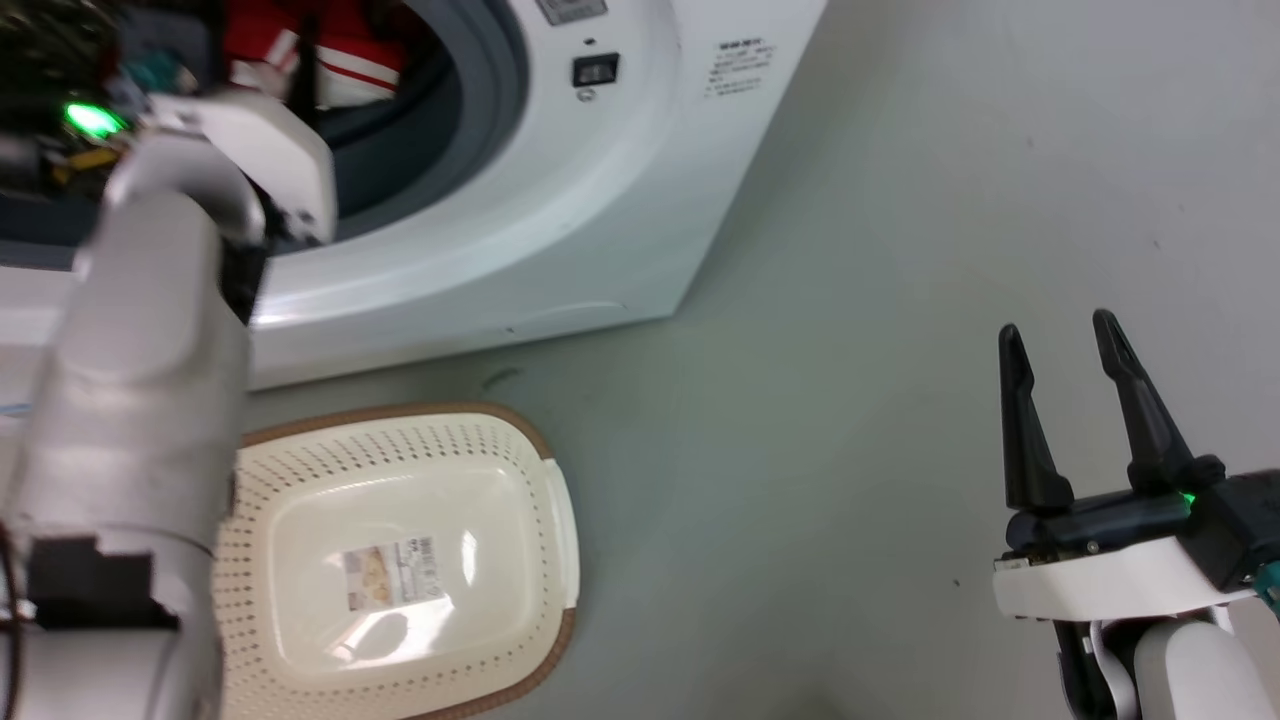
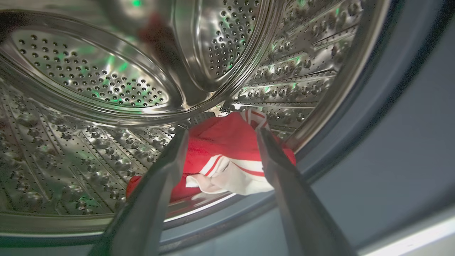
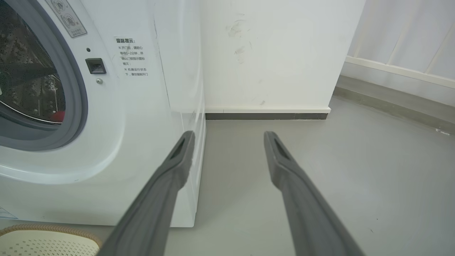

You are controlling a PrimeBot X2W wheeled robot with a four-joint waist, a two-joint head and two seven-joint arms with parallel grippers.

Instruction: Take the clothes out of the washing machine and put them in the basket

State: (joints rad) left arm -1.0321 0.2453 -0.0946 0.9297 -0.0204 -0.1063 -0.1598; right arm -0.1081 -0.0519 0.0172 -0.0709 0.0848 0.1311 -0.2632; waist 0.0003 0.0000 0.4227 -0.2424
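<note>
The white washing machine (image 1: 560, 200) stands open, and red clothes (image 2: 227, 145) with white striped trim lie at the front of its steel drum (image 2: 89, 78). My left gripper (image 2: 222, 132) is inside the drum mouth, open, one finger on each side of the heap, closed on nothing. In the head view the clothes (image 1: 340, 50) show past my left forearm (image 1: 150, 350). The cream basket (image 1: 540, 470) sits on the floor in front of the machine with nothing in it. My right gripper (image 1: 1070, 345) hangs open over the bare floor at the right.
The grey rubber ring (image 3: 76, 89) frames the drum opening. A white wall with a dark skirting (image 3: 266, 116) rises behind the machine. Grey floor (image 1: 850, 450) spreads to the right of the basket and machine. A corner of the basket (image 3: 42, 241) lies at the lower left of the right wrist view.
</note>
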